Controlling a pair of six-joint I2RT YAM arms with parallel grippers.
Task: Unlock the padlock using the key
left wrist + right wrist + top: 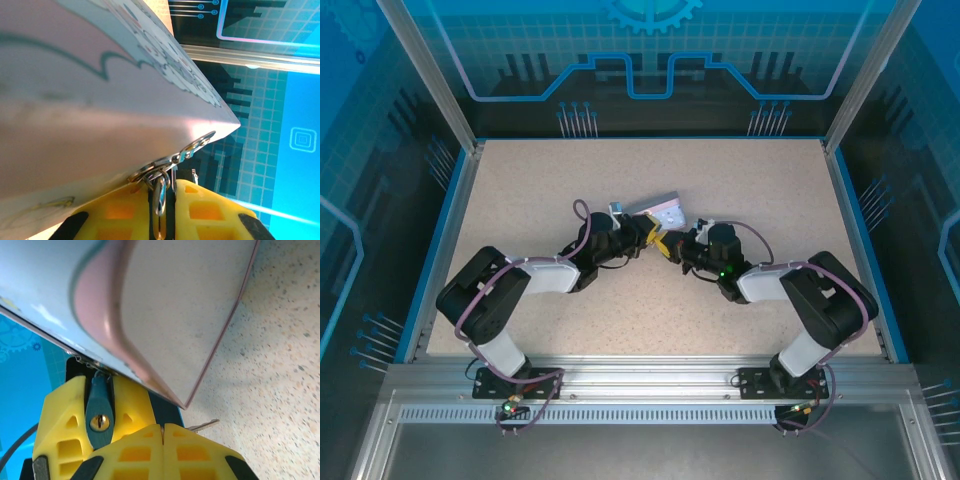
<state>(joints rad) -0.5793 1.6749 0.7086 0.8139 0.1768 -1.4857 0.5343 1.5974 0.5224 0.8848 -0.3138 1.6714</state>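
Your left pincer is clenched on the padlock. Its yellow fingers press either side of the body. From the right wrist you look straight at the lock's underside: a dark teal body, narrow and rounded, with a brassy round keyhole near its lower end facing you. From the left wrist, a thin metal loop rises between the fingers and hooks into small metal fittings on the tin's edge.

Your right pincer is clenched tight, its finger pads meeting in a fine seam. It sits just beside the left pincer, lower and to the right of the keyhole. The key shows as a thin silvery sliver poking out just beside the right fingertip. You cannot tell whether it is pinched or merely lying behind.

Just above both pincers comes the tin, pale with a pink cartoon shape. Its long lower edge runs right over the padlock, and its corner points down close to the right pincer. That leaves you very little room there.

Past that corner the speckled bench lies open to your right. From above, both arms meet at mid-bench, with bare surface all round. The blue side rails and the near aluminium edge are well apart from the pincers.
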